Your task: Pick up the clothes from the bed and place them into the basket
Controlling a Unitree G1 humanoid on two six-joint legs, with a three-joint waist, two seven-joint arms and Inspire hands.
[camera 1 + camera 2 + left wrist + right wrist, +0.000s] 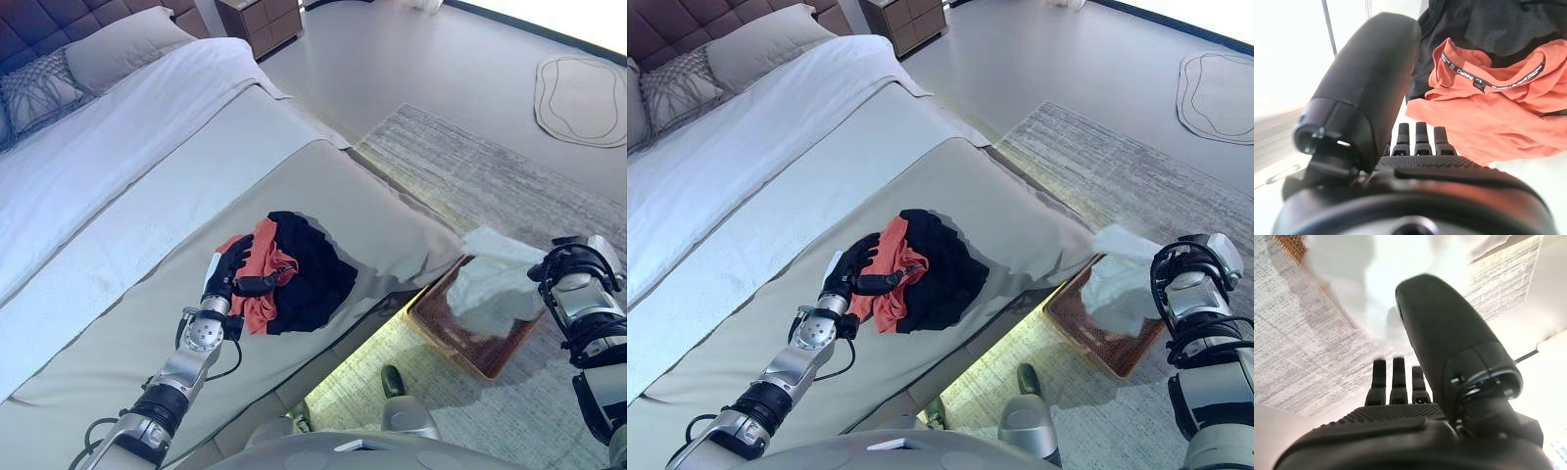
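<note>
A pile of clothes lies near the foot edge of the bed [118,323]: an orange garment [265,262] on a black one [315,279]. My left hand [226,268] hovers above the pile's left side, open, its thumb over the orange cloth. In the left wrist view the straight fingers [1416,138] point at the orange garment [1488,107]. A brown woven basket [468,351] stands on the floor beside the bed with a pale cloth [495,284] in it. My right hand [1187,262] hovers over the basket's right side, open and holding nothing [1393,377].
Grey pillows [118,49] and a patterned cushion [34,90] lie at the head of the bed. A wooden nightstand [260,20] stands behind it. A grey rug [490,176] lies under the basket, and an oval mat [580,98] is farther off.
</note>
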